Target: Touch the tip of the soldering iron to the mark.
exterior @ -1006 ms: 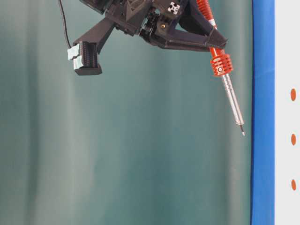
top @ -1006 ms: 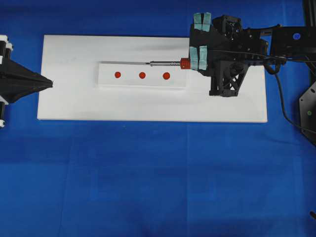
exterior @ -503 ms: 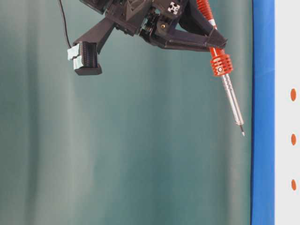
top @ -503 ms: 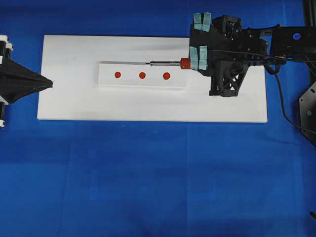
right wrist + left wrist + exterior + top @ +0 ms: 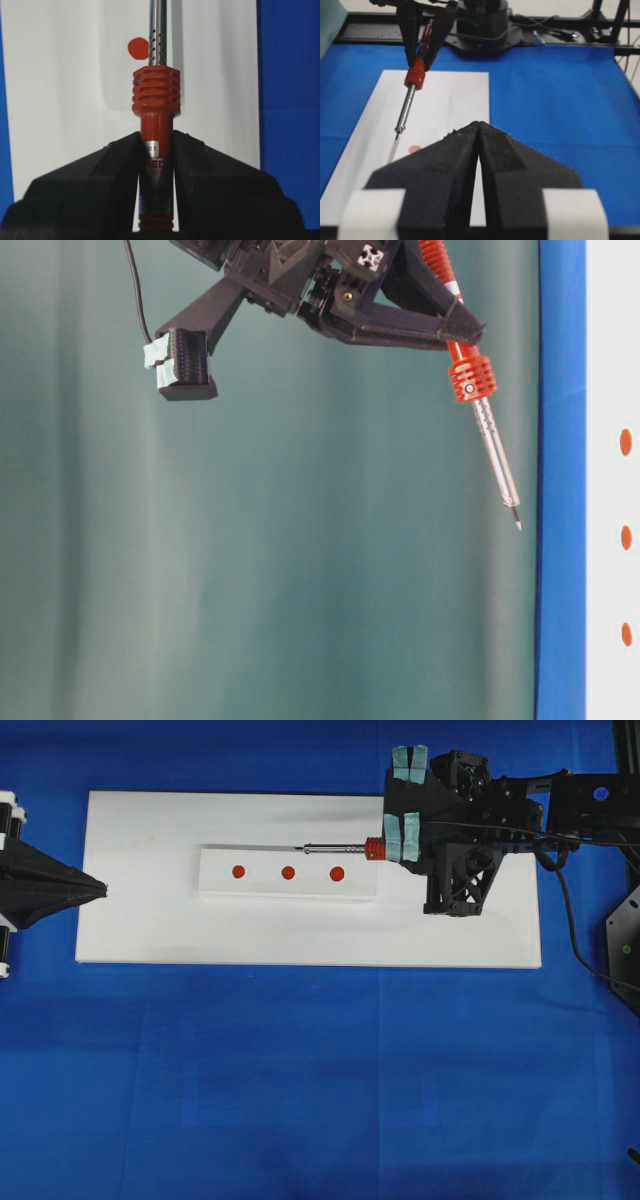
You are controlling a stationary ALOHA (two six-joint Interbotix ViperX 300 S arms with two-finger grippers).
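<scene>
My right gripper (image 5: 390, 846) (image 5: 156, 137) is shut on the red-and-silver handle of the soldering iron (image 5: 345, 848) (image 5: 470, 375) (image 5: 156, 100), just behind its ribbed red collar. The shaft points left and slopes down. Its tip (image 5: 298, 848) (image 5: 518, 527) (image 5: 397, 132) hangs clear above the white block (image 5: 290, 885), over the block's far edge. The mark (image 5: 288, 873) (image 5: 626, 537), the middle of three red dots, lies just nearer than the tip and slightly to its left. My left gripper (image 5: 105, 888) (image 5: 479, 122) is shut and empty at the board's left edge.
The block rests on a white board (image 5: 150, 935) laid on blue cloth (image 5: 300, 1080). Another red dot (image 5: 138, 48) sits just left of the shaft in the right wrist view. The iron's black cord (image 5: 568, 920) trails off to the right by the arm's frame.
</scene>
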